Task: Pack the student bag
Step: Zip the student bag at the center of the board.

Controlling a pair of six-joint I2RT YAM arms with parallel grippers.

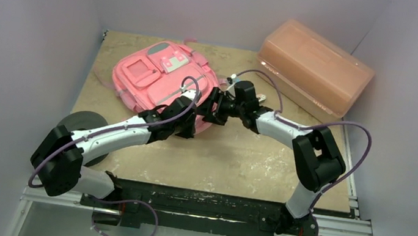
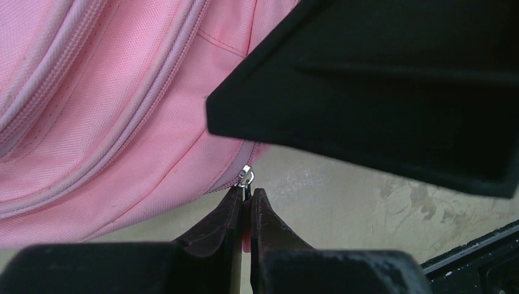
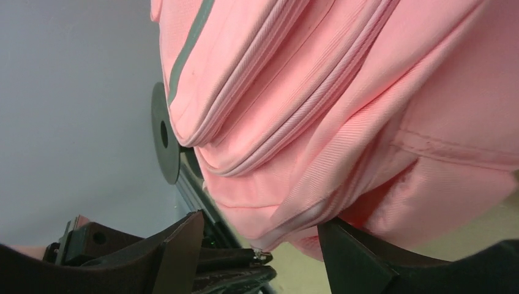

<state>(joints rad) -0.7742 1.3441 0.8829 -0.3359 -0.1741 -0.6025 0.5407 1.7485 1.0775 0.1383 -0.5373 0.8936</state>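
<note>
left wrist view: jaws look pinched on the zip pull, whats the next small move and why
Probably close the right gripper on the bag edge. The left gripper is shut on the zip pull, while the right jaws stand open around the fabric; bracing it should let the zip slide rather than drag the bag.

Soft overhead light is leaving only faint shadows on the table (image 1: 238, 159). Close black shapes are blurring in both wrist views; the student bag (image 2: 122, 122) is showing crisp weave.
</note>
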